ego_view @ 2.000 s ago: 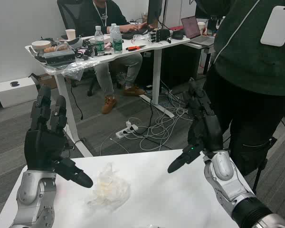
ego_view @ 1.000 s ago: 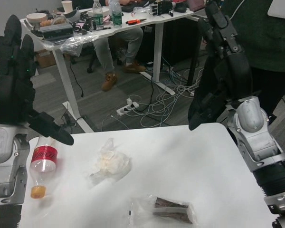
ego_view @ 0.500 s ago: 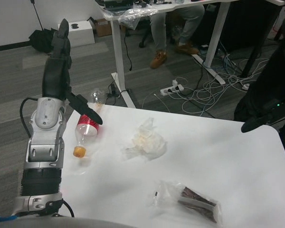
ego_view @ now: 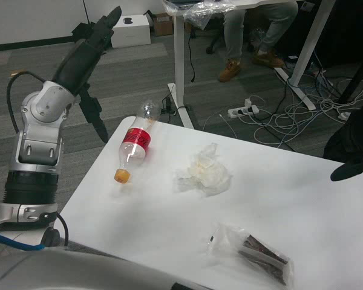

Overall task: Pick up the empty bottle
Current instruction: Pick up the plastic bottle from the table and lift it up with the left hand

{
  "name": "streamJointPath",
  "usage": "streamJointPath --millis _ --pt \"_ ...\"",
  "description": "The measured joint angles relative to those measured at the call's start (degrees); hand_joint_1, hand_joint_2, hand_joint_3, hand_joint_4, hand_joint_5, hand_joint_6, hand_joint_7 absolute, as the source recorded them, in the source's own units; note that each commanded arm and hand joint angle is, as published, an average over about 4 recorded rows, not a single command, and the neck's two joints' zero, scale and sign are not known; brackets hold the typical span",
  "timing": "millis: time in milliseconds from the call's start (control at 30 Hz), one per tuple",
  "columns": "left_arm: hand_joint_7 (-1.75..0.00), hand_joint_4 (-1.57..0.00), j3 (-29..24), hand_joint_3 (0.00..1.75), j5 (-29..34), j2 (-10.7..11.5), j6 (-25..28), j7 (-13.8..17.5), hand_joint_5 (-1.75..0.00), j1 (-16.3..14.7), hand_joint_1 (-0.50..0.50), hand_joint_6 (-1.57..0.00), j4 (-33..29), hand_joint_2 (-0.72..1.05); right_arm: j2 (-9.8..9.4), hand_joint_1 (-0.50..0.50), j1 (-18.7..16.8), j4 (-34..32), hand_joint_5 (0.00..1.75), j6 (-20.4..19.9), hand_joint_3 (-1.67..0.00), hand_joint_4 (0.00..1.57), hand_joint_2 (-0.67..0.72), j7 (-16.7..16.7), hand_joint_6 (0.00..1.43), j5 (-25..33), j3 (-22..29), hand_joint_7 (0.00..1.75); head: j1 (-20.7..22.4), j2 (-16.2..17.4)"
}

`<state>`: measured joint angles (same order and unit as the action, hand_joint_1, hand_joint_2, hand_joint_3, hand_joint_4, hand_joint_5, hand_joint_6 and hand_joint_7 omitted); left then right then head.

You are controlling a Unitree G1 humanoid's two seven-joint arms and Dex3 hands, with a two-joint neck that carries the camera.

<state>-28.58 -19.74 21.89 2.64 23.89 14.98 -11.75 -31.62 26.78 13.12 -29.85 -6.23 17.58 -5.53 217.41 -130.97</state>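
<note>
An empty clear bottle (ego_view: 134,142) with a red label and an orange cap lies on its side near the far left corner of the white table (ego_view: 169,235), cap toward me. My left hand (ego_view: 88,63) is raised off the table's left edge, to the left of and above the bottle, fingers stretched out and holding nothing. Of my right hand (ego_view: 354,158) only a dark part shows at the right edge of the picture, over the table's right side; how its fingers lie is hidden.
A crumpled white tissue (ego_view: 204,174) lies mid-table, right of the bottle. A clear packet with a dark snack (ego_view: 254,249) lies nearer me on the right. Beyond the table are desk legs, a person's legs (ego_view: 254,36), cables and a power strip (ego_view: 245,111) on the floor.
The camera has swung left and down, so the whole scene shifted. My left hand has drawn away from the bottle to the left and now hangs off the table edge. The bottle lies untouched.
</note>
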Motion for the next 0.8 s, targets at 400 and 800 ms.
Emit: streamJointPath --millis 400,800 --pt "0.00 0.00 13.13 0.00 -12.79 28.63 -3.83 9.19 0.00 -3.17 -0.50 0.00 3.95 0.74 -0.23 -0.33 0.93 7.28 0.00 -0.38 0.00 0.00 0.57 0.06 0.00 4.27 -8.72 0.00 -0.06 0.54" --pt "0.00 0.00 23.39 0.00 -35.22 19.49 -18.51 6.18 0.00 5.95 -0.50 0.00 21.14 0.63 -2.75 -0.33 2.71 8.11 0.00 -2.09 0.00 0.00 0.58 0.44 0.00 9.79 -15.53 0.00 -1.98 -0.68"
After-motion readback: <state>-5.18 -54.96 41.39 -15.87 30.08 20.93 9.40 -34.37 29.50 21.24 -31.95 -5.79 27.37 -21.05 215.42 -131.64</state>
